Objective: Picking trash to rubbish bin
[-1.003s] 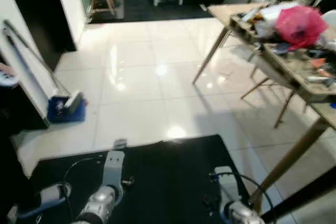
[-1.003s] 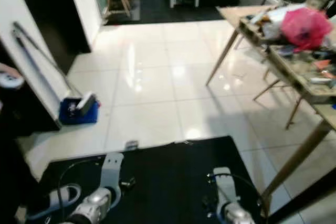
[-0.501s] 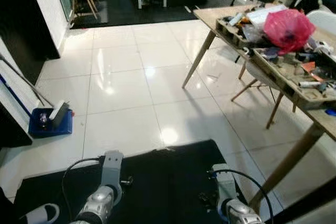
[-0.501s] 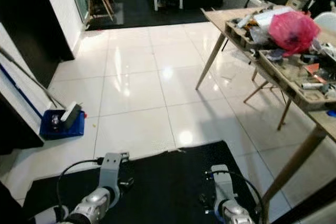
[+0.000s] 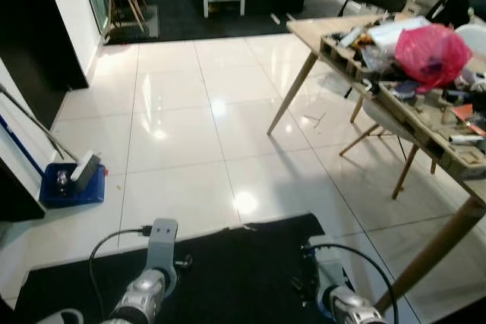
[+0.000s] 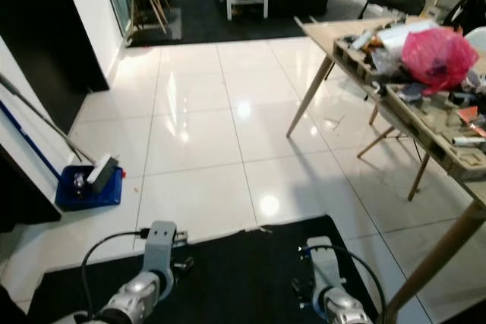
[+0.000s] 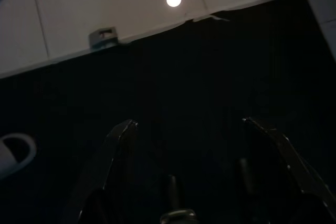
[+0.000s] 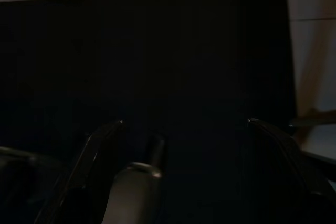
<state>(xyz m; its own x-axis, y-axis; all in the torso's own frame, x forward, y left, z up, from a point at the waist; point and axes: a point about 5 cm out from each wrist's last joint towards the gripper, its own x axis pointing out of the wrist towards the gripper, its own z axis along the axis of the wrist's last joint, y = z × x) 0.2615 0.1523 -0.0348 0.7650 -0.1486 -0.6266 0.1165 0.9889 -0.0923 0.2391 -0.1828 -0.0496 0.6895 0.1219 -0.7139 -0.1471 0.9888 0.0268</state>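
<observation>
We hang our left hand (image 7: pixel 186 129) and right hand (image 8: pixel 184 127) low over the black mat (image 5: pixel 243 263), fingers apart, holding nothing. A pink bag (image 5: pixel 431 55) sits on the cluttered bench (image 5: pixel 319 28), well apart.

The two eye views look forward and down from the head across white floor tiles (image 5: pixel 182 134), sharing the cluttered wooden table (image 5: pixel 425 123) at right. Both wrist views look down from close above the near black mat (image 7: pixel 210 77), sharing its far edge.
</observation>
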